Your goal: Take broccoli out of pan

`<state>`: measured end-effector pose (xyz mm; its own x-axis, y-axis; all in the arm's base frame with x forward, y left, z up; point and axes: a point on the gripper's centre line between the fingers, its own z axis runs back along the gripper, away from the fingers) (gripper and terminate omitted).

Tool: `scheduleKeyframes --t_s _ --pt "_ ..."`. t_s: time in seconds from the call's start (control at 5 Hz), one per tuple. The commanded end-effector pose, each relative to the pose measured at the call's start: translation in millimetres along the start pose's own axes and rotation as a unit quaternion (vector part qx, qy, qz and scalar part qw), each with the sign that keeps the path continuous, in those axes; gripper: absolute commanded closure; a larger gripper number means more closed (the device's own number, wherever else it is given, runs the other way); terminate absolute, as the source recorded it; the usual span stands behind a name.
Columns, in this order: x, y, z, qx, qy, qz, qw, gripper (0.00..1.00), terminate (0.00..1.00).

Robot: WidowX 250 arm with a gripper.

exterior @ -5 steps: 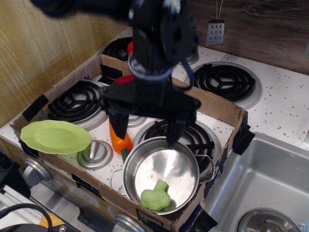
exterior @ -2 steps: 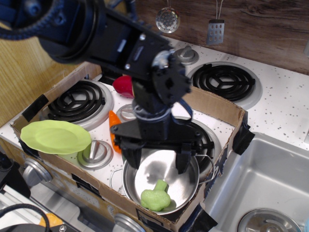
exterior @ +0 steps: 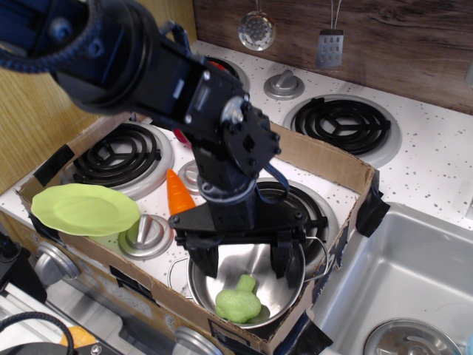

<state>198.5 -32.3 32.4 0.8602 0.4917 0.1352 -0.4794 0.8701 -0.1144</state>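
Gripper (exterior: 244,259) over the pan (exterior: 284,292), jaws spread wide and holding nothing, one finger at 9 o'clock of the bowl and the other at 3 o'clock. The broccoli (exterior: 238,299) lies inside the pan against its 6 o'clock wall, just below the fingertips and not touched by them. To grasp well, the tool should probably shift toward 6 o'clock until the jaws straddle the lumpy head, descend clear of the steel rim, then close gently; the rounded plastic may squirt sideways. The broccoli is light green, with a bumpy head and a short stem pointing toward 12 o'clock. A carrot (exterior: 179,192) and a green plate (exterior: 83,209) lie outside, toward 10 o'clock.
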Motion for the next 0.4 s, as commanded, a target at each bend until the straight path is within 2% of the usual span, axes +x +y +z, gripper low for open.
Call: scheduleKeyframes --t_s 0.0,0.2 --pt "-10.7 -12.0 -6.1 -0.001 -0.022 0.030 0.9993 0.00 0.00" --pt "-15.4 -11.0 -13.6 -0.007 -0.027 0.035 0.9990 0.00 0.00"
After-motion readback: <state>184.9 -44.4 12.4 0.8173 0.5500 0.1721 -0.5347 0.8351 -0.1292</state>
